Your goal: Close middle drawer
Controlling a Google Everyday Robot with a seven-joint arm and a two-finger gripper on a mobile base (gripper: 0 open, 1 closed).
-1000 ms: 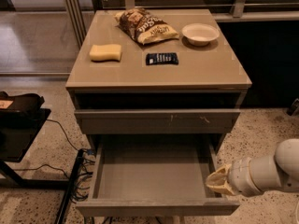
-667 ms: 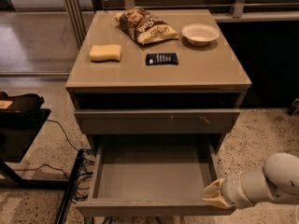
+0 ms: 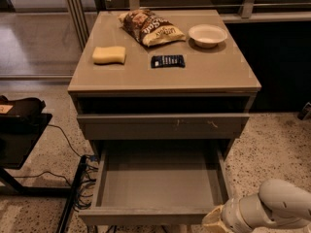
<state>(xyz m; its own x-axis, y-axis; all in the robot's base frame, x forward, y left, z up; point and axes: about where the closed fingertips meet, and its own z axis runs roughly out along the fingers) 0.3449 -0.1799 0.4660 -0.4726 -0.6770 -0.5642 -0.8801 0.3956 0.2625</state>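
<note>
The middle drawer [image 3: 160, 181] is pulled far out of the grey-taupe cabinet [image 3: 233, 79] and lies empty, its plain front panel [image 3: 141, 216] at the bottom of the view. Above it the drawer front with pale scratch marks [image 3: 163, 125] sticks out slightly. My gripper [image 3: 215, 221] is at the lower right, at the right end of the middle drawer's front panel, on the white arm [image 3: 272, 208]. The lowest drawer is out of view.
On the cabinet top lie a yellow sponge [image 3: 109, 55], a chip bag [image 3: 151, 27], a white bowl [image 3: 207, 35] and a dark packet [image 3: 167, 61]. A black stand [image 3: 19, 130] and cables [image 3: 80, 178] sit on the floor at left. A dark wall is at right.
My arm has moved down and left, bringing the gripper from beside the drawer's right wall to the front right corner. The drawer has not moved.
</note>
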